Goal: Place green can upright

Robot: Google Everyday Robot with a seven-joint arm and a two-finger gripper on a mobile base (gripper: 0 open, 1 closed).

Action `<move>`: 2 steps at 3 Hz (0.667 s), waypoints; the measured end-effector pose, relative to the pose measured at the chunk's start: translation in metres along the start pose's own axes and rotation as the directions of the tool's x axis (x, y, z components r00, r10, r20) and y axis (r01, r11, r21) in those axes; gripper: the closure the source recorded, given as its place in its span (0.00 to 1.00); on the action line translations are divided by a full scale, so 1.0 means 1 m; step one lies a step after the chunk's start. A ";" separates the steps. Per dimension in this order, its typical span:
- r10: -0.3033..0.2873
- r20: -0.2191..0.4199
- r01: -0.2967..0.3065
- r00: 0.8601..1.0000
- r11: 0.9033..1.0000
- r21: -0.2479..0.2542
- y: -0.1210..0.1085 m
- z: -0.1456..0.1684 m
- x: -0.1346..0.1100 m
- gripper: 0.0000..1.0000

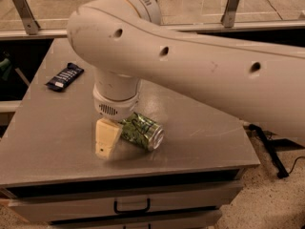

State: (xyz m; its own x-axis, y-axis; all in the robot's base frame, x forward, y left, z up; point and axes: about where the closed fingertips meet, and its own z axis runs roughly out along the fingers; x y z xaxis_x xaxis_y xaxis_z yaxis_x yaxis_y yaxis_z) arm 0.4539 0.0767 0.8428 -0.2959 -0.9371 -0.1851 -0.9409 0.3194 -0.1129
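End effector (pixel 107 139) points straight down at the bench (pixel 205 128), its cream tip at or just above the surface, near the front edge, left of centre in view. Grip state: can't tell whether clenched or released. Green can (pixel 142 130) lies on its side, not upright, right up against the end effector's view-right side. Its silver end faces front-right, and its other end is tucked behind the cream part. Can't tell if the can is actually held or just touching. The wrist housing (pixel 116 101) sits directly above both, w/ the big white arm (pixel 200 70) spanning the view. A dark snack-bar wrapper (pixel 65 77) lies well apart at the bench's back-left. Drawer handle (pixel 131 207) below the front edge.
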 end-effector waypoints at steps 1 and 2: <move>0.036 -0.005 -0.036 0.999 0.999 -0.005 -0.004 0.013 -0.002 0.41; 0.051 0.041 -0.051 0.998 0.999 0.000 -0.015 0.006 -0.009 0.64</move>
State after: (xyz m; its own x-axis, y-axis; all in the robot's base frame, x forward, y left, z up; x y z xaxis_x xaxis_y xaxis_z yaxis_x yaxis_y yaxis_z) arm 0.4715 0.0808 0.8403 -0.3364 -0.9131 -0.2302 -0.9246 0.3667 -0.1033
